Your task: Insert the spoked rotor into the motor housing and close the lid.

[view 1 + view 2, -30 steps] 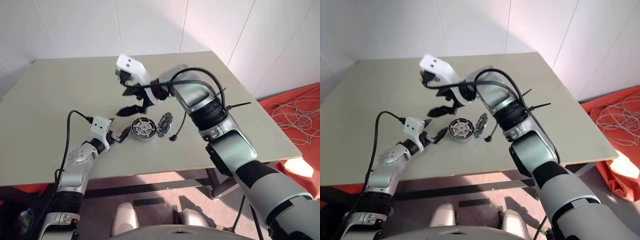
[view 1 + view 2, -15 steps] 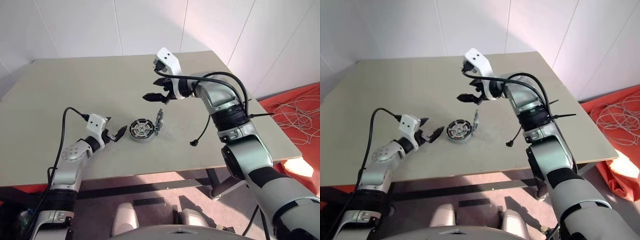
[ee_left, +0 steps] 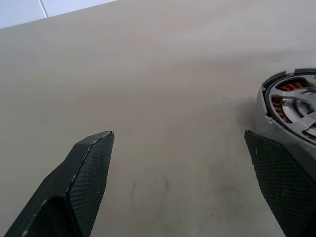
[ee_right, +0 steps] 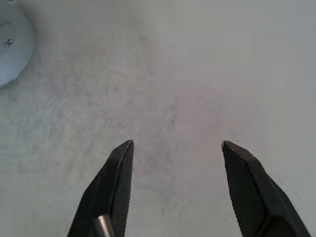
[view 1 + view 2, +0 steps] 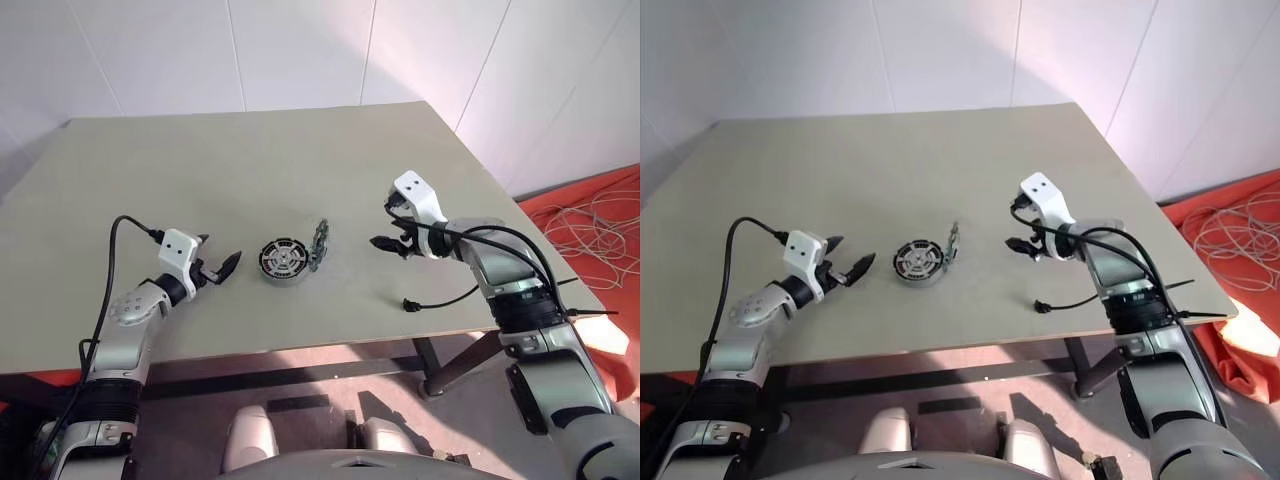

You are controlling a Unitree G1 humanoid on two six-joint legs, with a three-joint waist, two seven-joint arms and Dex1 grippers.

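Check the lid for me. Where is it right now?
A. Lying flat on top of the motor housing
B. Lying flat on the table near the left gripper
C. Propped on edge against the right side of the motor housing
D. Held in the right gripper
C. The lid stands tilted on its edge, leaning against the motor housing; both the left gripper and the right gripper are empty and apart from it.

I see a plain pale olive-beige tabletop (image 5: 200,180). On it, the round silver-rimmed motor housing (image 5: 284,259) shows reddish-brown copper windings around a pale spoked centre (clearest from the left wrist). Against its edge, the light grey round lid (image 5: 319,243) looks speckled. Both grippers' fingers (image 3: 86,170) are black with a fine cross-hatched texture.
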